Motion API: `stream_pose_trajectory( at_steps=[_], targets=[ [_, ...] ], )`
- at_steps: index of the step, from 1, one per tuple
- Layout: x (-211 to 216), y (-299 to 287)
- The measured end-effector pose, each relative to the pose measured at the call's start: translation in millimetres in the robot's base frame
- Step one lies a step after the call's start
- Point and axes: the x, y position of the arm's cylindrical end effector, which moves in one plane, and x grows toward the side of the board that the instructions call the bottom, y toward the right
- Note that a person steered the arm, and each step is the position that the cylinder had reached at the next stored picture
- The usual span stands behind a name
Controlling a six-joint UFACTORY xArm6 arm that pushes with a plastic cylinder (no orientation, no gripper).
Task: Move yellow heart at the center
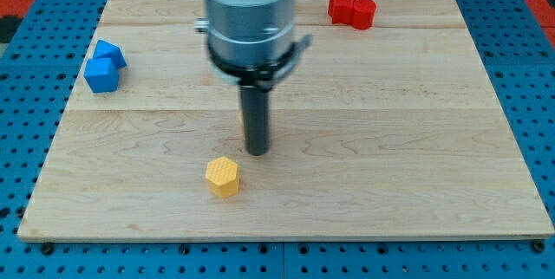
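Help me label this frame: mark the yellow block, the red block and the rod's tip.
Yellow hexagonal block [223, 175]: camera view, top face.
Red star-shaped block [351, 9]: camera view, middle of its top.
My tip [257, 152]: camera view, rod's very end.

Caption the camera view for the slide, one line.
My tip rests near board centre, up-right of a yellow block; blue blocks at the view's left, red blocks at top.

This looks like a robotics lab or test cell, not a home or shop. A pale wooden bench [364, 80] of glued planks lies on a blue perforated base [35, 19] with rows of evenly spaced holes, the kind used for bolting fixtures. A grey cylindrical robot arm [251, 10] hangs over it. Red patches at the view's top corners are probably more fixture plate, too cropped to tell.
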Motion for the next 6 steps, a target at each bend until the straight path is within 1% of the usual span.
stream_pose_trajectory(
  at_steps=[1, 2, 4, 5, 6],
  targets=[
    [-16, -47],
    [-21, 23],
    [-24, 67],
    [-64, 66],
    [-40, 104]
  ],
)
